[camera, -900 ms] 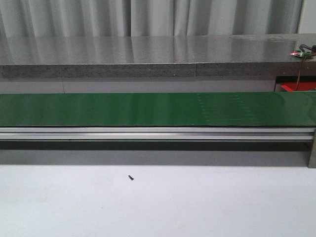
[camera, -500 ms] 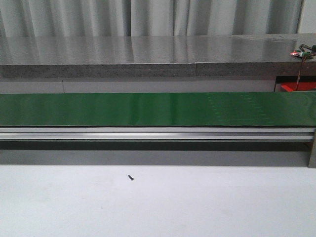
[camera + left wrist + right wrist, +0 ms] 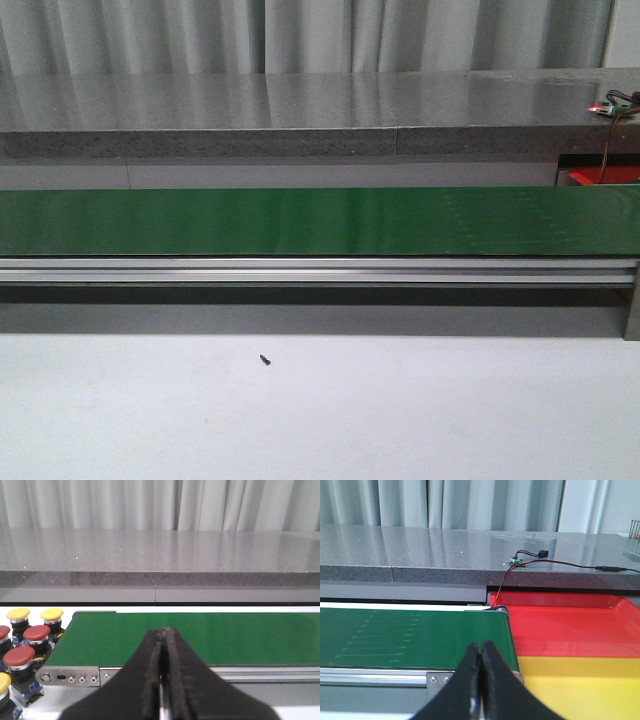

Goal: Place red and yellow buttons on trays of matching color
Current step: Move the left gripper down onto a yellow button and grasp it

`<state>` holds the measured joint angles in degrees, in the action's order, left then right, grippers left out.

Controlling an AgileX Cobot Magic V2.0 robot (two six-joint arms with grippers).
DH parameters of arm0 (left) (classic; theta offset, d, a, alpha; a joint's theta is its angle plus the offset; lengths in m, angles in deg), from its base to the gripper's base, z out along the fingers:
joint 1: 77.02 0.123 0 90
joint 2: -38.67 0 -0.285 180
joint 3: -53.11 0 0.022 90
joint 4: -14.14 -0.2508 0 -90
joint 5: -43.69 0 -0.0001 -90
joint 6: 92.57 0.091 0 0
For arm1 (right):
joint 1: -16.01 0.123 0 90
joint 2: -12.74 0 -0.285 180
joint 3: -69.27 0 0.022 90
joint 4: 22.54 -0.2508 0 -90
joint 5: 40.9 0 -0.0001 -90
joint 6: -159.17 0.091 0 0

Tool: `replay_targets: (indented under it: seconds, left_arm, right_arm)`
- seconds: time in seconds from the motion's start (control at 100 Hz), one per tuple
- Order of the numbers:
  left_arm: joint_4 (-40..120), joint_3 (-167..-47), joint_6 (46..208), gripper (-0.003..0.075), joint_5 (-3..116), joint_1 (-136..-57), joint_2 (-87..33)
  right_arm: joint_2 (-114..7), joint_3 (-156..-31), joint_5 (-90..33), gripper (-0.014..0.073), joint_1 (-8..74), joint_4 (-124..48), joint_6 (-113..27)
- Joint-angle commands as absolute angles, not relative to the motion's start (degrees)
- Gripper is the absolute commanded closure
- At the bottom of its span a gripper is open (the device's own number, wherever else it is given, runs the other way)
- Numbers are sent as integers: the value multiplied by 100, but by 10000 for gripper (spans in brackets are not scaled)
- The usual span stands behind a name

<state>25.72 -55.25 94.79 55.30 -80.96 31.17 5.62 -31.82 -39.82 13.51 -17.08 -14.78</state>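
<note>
Lab or workshop — green conveyor belt (image 3: 300,221); grey granite bench (image 3: 300,115)

1. I can read no text, label, brand, number or sign in any of my views — nothing on the belt (image 3: 300,221), the buttons (image 3: 25,645), the red tray (image 3: 570,625) or the yellow tray (image 3: 580,685).
2. The small board (image 3: 516,561) on the counter (image 3: 420,545) shows only a lit dot — too small to read any marking.
</note>
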Motion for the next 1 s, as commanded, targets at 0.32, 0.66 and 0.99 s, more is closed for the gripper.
replay_targets:
  seconds: [0.32,0.66,0.99]
  left_arm:
    - [2454,-6878,9429,740,5569,-8097,2678]
    - [2454,-7730,9429,740,6219,-8097,1196]
    - [2454,-8795,9429,738,6725,-8097,-695]
  right_arm:
    - [661,-3288,-4415,691,1335,-1682,-1467]
    - [661,-3288,-4415,691,1335,-1682,-1467]
    - [661,-3288,-4415,691,1335,-1682,-1467]
